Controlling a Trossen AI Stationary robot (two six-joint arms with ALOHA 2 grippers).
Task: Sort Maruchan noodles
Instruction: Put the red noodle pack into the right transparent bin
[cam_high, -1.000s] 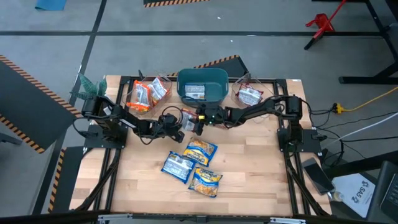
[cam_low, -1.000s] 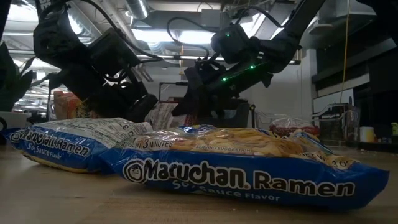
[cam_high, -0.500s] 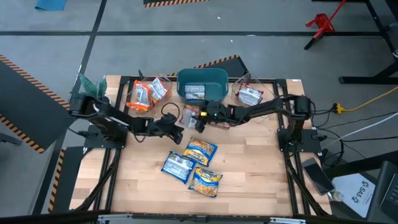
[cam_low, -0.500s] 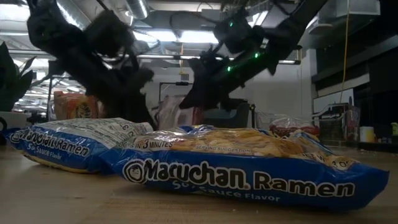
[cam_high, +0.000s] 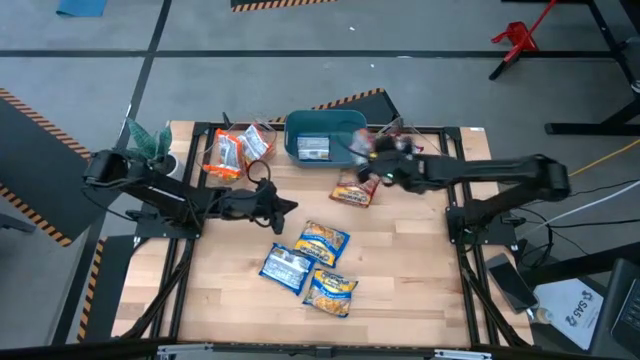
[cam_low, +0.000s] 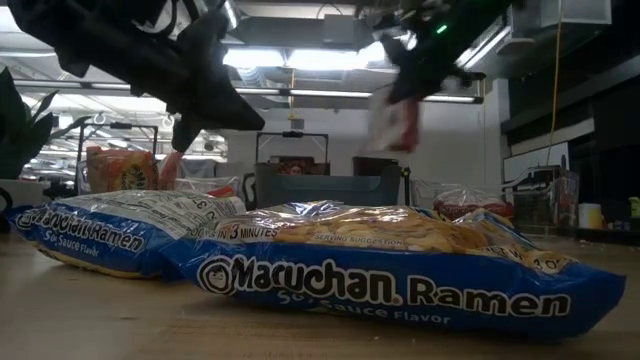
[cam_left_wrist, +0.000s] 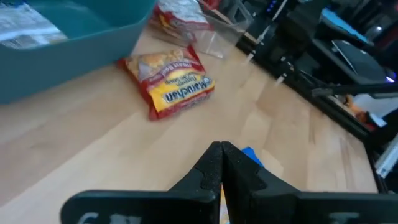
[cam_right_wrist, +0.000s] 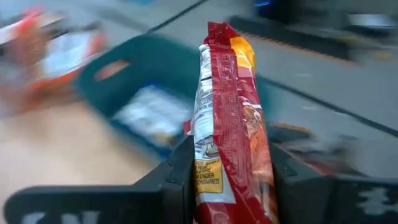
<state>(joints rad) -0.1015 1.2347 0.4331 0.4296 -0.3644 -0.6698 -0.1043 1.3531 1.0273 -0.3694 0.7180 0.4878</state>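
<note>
1. Gripping a dark red packet (cam_right_wrist: 230, 124) edge-on, the right gripper (cam_high: 372, 152) hung above the table beside the teal bin (cam_high: 325, 125)
2. Its long axis stood upright between the fingers, one short end pointing up
3. Another red packet (cam_high: 354, 192) lay flat just below that gripper, nearer the right arm
4. The left gripper (cam_left_wrist: 221, 163) stayed pinched shut, empty, near three blue packets (cam_high: 288, 267)
</note>
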